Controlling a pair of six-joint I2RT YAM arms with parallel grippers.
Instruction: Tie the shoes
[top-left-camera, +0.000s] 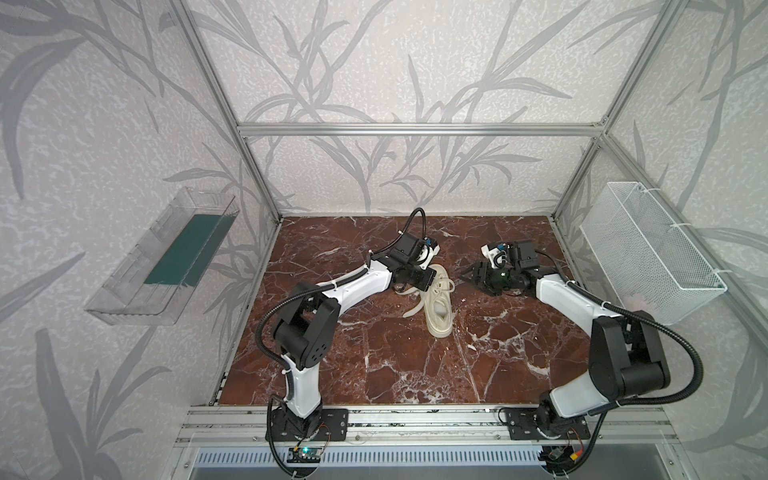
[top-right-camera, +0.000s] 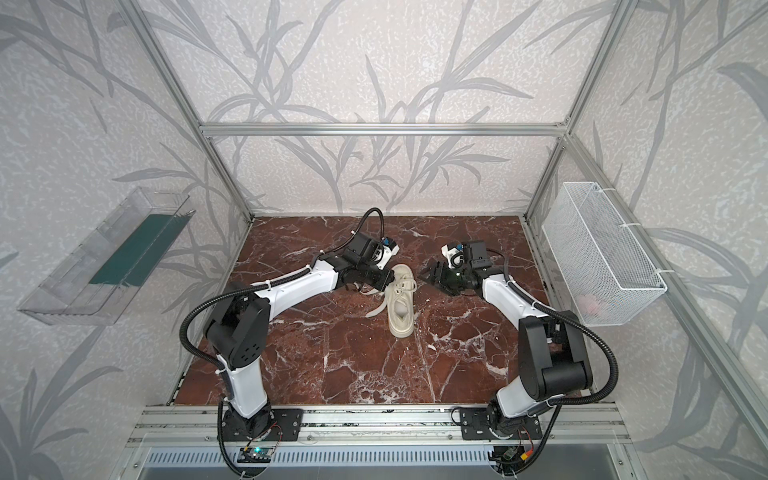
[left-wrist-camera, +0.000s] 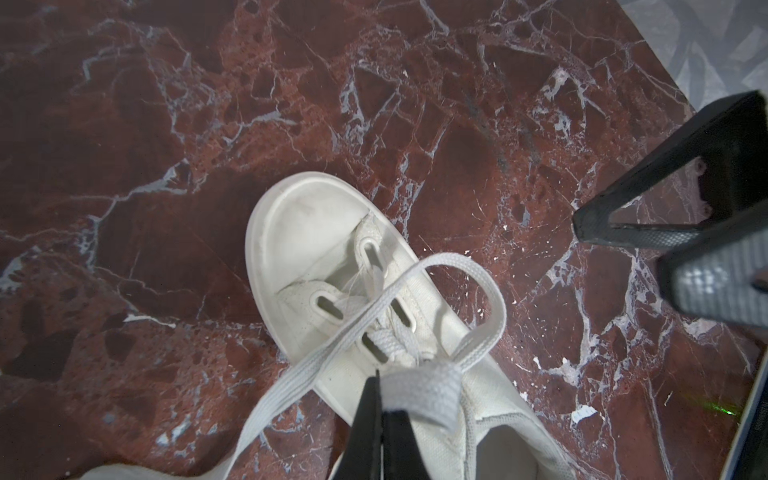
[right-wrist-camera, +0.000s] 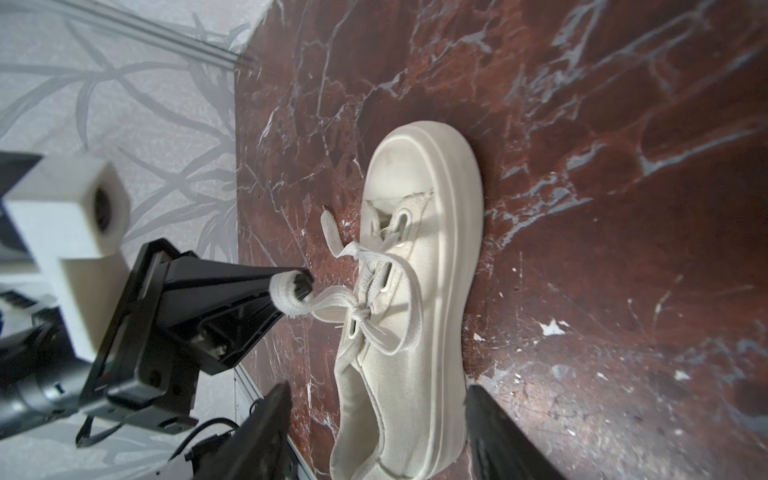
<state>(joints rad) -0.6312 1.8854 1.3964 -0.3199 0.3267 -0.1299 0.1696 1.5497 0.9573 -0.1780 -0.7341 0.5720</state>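
Observation:
The shoe (top-left-camera: 438, 305) (top-right-camera: 400, 305), a cream low-top sneaker, stands upright mid-table with its toe toward the back wall. My left gripper (top-left-camera: 432, 275) (left-wrist-camera: 380, 399) hovers over the laced part, shut on a folded stretch of flat cream lace (left-wrist-camera: 428, 390) (right-wrist-camera: 286, 296). From that fold, one lace strand arches over the eyelets as a loop (left-wrist-camera: 492, 299). A loose lace end (top-left-camera: 415, 309) trails on the table left of the shoe. My right gripper (top-left-camera: 468, 276) (right-wrist-camera: 376, 409) is open, just right of the shoe and apart from it, with nothing in it.
A white wire basket (top-left-camera: 648, 257) hangs on the right frame and a clear plastic tray (top-left-camera: 166, 257) on the left wall. Aluminium posts (top-left-camera: 257, 174) ring the red marble table (top-left-camera: 374, 357). Both arm bases are bolted to the front rail.

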